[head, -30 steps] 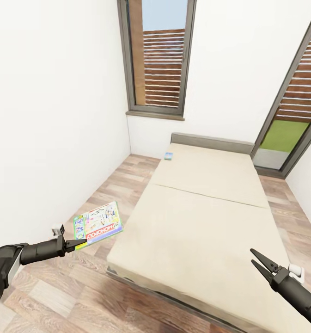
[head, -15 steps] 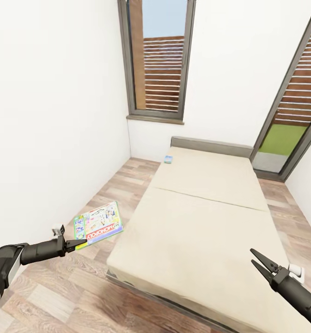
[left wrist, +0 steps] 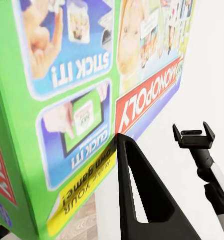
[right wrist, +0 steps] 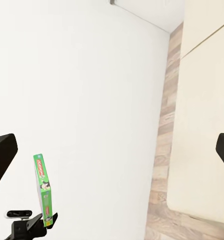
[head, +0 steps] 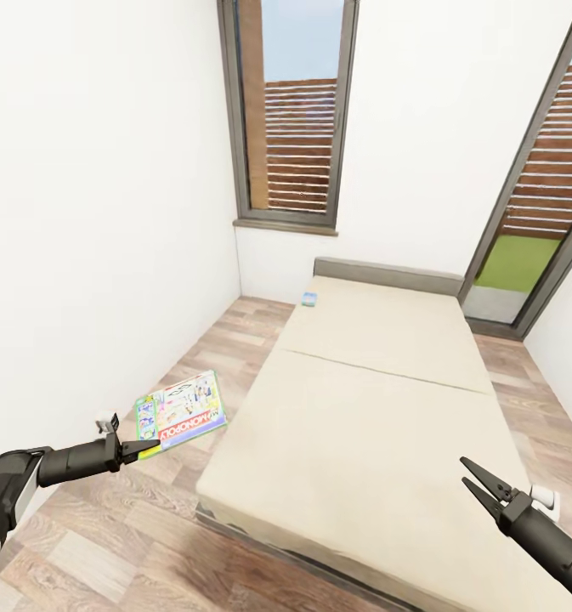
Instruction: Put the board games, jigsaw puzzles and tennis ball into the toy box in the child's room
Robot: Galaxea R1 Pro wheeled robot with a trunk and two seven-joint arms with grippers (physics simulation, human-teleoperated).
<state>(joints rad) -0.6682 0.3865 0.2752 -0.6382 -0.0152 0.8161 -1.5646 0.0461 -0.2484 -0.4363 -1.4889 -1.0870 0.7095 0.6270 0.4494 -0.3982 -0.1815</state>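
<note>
My left gripper [head: 148, 446] is shut on the edge of the white-green Monopoly board game [head: 181, 409], held flat above the wood floor left of the bed [head: 379, 399]. Up close in the left wrist view, the Monopoly box [left wrist: 82, 100] lies against one dark finger [left wrist: 141, 200]. The right wrist view catches the same box [right wrist: 43, 196] edge-on beside the white wall. A small blue board game [head: 308, 298] lies on the bed's far left corner. My right gripper [head: 475, 484] hangs open over the bed's near right part, holding nothing.
A white wall runs close along the left. A tall dark-framed window [head: 290, 110] stands behind the bed, and a glass door [head: 540, 212] is at the far right. A strip of wood floor [head: 226, 340] lies between wall and bed.
The whole view has shifted: the bed and window sit slightly farther away, so the camera has moved back. Both arms hold their poses, and the Monopoly box stays in the left gripper.
</note>
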